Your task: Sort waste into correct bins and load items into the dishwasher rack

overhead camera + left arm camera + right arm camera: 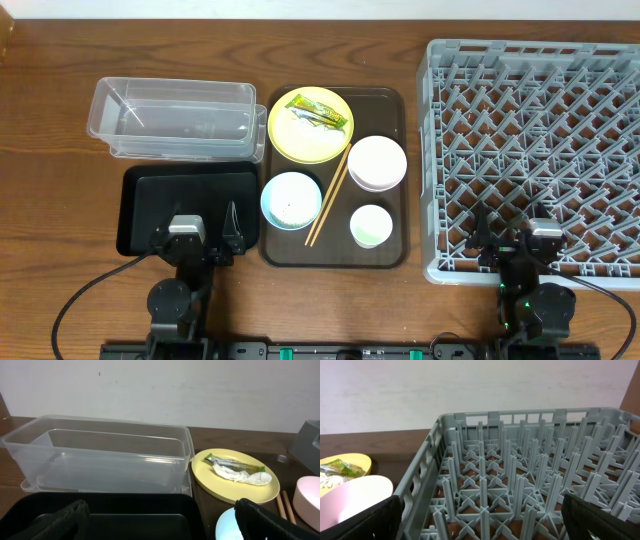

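My left pincer (pixel 160 510) gapes wide above the black tray (pixel 125 502), with the clear tub (pixel 100 455) walling the view ahead and the wrapper (pixel 235 467) on the yellow plate (pixel 225 490) at right. My right pincer (pixel 481 505) gapes wide over the grey rack (pixel 427 465), its pegs crowding the frame.

both arms (pixel 170 300) are black, built of rounded jointed segments on a dark base rail (pixel 350 350) at the near edge of the table. each wrist carries a small grey block (pixel 185 228). thin black cables (pixel 72 298) loop out from the wrists. tiny green lights (pixel 527 300) glow on the right arm. the left hand (pixel 193 225) and right hand (pixel 520 225) have broad, matte black fingers (pixel 60 520).
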Robot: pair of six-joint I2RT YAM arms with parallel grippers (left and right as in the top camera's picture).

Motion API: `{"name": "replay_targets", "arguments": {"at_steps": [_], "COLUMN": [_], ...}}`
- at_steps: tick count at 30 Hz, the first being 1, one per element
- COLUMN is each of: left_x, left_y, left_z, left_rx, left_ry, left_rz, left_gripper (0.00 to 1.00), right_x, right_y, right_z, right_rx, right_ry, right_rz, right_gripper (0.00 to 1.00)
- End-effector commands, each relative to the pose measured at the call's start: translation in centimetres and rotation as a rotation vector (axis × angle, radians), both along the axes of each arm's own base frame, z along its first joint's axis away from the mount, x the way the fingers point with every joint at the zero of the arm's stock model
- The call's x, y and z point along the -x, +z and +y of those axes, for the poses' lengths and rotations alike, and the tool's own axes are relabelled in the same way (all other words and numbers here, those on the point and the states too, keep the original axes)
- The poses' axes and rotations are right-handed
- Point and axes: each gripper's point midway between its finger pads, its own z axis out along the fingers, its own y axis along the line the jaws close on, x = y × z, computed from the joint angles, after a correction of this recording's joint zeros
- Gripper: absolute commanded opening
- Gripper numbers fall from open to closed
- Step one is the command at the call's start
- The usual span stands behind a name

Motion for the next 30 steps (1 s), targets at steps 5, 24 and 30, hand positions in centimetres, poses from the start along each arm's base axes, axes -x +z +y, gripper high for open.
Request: {"name": "replay_targets", "arguments": {"at_steps": [5, 24, 30], "left_x": [0.1, 0.08, 0.11], "left_y": [-1.73, -1.6, -1.77], "left_z": [0.38, 0.41, 0.89], "left_rx": [-0.004, -0.005, -0.037], "left_ry": [0.02, 0.022, 0.045], "left_rz": [0.057, 0.052, 0.059], "left_gripper": [0.95, 0.95, 0.95], "right_x": [0.01, 0.01, 0.01], "right_y": [-0.09, -0.09, -0.09], "right_z": [0.35, 0.35, 0.34], "right_rx": [0.012, 0.012, 0.012], "right_ry": [0.014, 0.014, 0.014], "right_rz": [0.002, 0.002, 0.002], "right_gripper": [0.99, 0.99, 0.99]}}
